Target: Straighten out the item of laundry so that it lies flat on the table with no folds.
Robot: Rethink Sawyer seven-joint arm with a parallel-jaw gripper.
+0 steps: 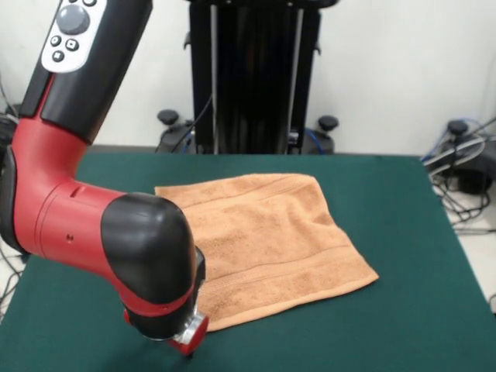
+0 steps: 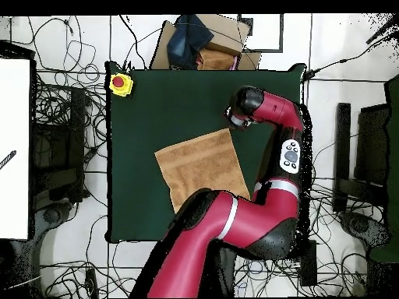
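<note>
The peach-orange towel (image 1: 271,240) lies spread out on the dark green table (image 1: 387,310), turned at a slight angle, with shallow ripples and a band stripe near its front edge. Its front left corner is hidden behind my arm in the front view. In the overhead view the towel (image 2: 203,167) lies near the middle of the table (image 2: 156,101), and its lower edge runs under my arm. My gripper (image 1: 188,345) hangs low at the towel's front left corner; it also shows in the overhead view (image 2: 234,121), just beyond the towel's upper right corner. The wrist hides its tip.
A yellow box with a red button (image 2: 120,83) sits on the table's upper left corner. A cardboard box with dark cloth (image 2: 204,43) lies beyond the table's top edge. Cables cover the floor around the table. The black pedestal (image 1: 256,77) stands behind the table.
</note>
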